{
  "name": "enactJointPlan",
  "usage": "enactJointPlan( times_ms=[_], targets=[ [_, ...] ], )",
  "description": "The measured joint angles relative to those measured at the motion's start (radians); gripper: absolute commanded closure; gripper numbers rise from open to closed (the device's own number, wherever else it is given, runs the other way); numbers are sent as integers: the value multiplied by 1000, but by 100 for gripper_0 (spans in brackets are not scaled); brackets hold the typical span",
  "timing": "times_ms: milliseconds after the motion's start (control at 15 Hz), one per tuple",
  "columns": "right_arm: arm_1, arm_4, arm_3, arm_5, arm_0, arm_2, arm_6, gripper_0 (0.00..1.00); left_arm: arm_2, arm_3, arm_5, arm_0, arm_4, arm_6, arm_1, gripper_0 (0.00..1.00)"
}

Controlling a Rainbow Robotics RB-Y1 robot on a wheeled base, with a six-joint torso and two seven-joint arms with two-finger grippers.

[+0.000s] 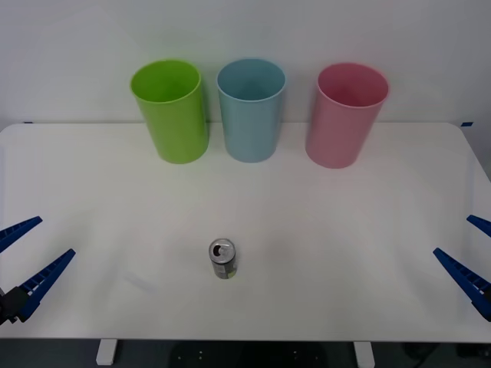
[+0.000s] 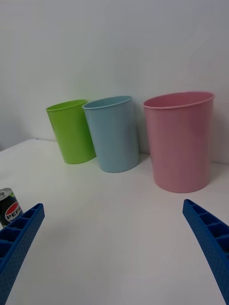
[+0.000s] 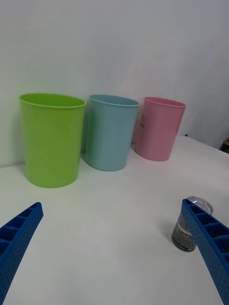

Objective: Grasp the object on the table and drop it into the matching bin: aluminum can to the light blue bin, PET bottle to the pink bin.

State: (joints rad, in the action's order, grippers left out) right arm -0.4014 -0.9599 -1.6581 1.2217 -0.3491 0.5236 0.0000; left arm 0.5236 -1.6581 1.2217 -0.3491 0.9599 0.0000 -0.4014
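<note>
Centrally placed: aluminum can (image 1: 222, 258), upright on the white tabletop (image 1: 345, 253), silver top with pull-tab opening facing up, dark and green printed body below. Positioned toward the near edge of the tabletop, well apart from all three bins. Touched by neither end effector.

Beyond the can, along the far edge: light blue bin (image 1: 251, 110), upright, round rim open, almost straight behind the can. Just left of the light blue bin: lime green bin (image 1: 171, 110), upright, close beside it but with a narrow gap visible. Right of the light blue bin, at a wider gap: pink bin (image 1: 346, 114), upright, rim open. Same row visible in the right wrist view, pink bin (image 2: 179, 142) nearest, light blue bin (image 2: 113, 133) and lime green bin (image 2: 72, 131) behind; can (image 2: 9, 206) at the frame margin beside one blue finger.

Left of the can, near the tabletop's left edge: left end effector (image 1: 27, 253), blue ribbed fingers spread wide apart, holding nothing. Can (image 3: 191, 228) seen in the left wrist view partly behind one finger (image 3: 205, 238), apart from it.

Right of the can, near the tabletop's right edge: right end effector (image 1: 468, 249), fingers likewise spread wide, holding nothing, well apart from the can.
</note>
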Motion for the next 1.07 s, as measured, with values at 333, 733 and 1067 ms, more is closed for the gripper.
enactJointPlan(
  times_ms=[333,733,1067],
  targets=[
    [0,1,4,2,-31,-3,-1,0,0,0,0,0,0,0,0,0],
    [-18,6,2,-4,-34,-44,15,0,0,0,0,0,0,0,0,0],
    [-20,-24,72,29,28,-111,60,0,0,0,0,0,0,0,0,0]
  ],
)
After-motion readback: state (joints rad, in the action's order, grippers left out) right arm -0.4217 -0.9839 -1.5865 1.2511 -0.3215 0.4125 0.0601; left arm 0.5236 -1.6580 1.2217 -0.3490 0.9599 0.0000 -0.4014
